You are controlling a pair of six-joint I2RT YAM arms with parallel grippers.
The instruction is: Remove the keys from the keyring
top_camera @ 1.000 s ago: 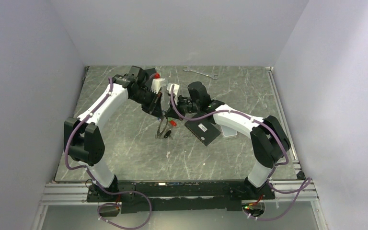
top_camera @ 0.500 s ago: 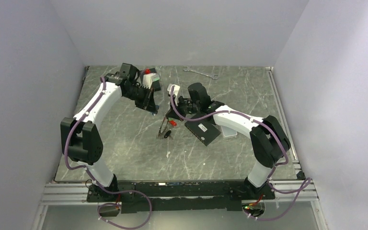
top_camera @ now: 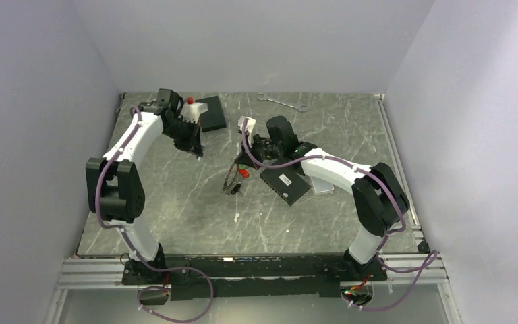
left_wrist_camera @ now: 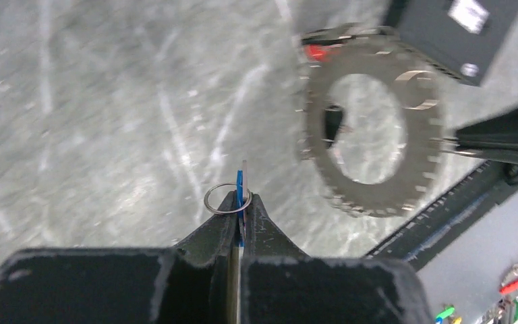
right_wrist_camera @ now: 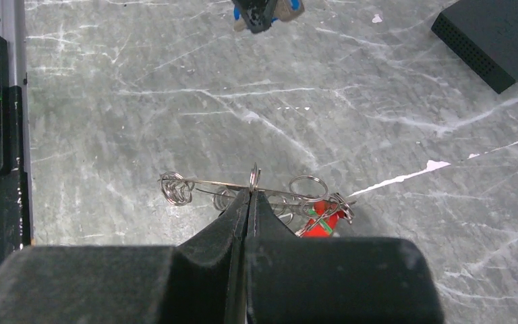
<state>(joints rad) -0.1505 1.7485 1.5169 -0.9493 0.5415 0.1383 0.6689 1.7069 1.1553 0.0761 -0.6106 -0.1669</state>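
Clamping state, left gripper (left_wrist_camera: pixel 241 202): the fingers are closed on a blue key (left_wrist_camera: pixel 240 190); a small split ring (left_wrist_camera: pixel 226 200) hangs at the fingertips.
Clamping state, right gripper (right_wrist_camera: pixel 248 197): the fingers are closed on the rim of the keyring (left_wrist_camera: pixel 378 197).
Keyring location: it is held mid-surface, just left of the flat black box (top_camera: pixel 284 183) and well apart from the left gripper.
Keys on ring: a red key (right_wrist_camera: pixel 318 217) is seen bunched with small rings near one end; the others cannot be made out.
Step judged in hand: the blue key is held clear of the keyring, so laying it aside on the surface (top_camera: pixel 175 196) is judged to be due.
Method advised: the key should be lowered close to the surface before release, so that it is not dropped or bounced. The spot chosen should be away from the keyring. The right grip should be left undisturbed, so that the ring is presented steadily for the next key.
Keyring axis: in the top view the long axis runs far-to-near, slanting slightly left at the near end. It is edge-on to the right wrist camera and broadside to the left.
Blue key axis: it is seen edge-on and points straight out beyond the fingertips.
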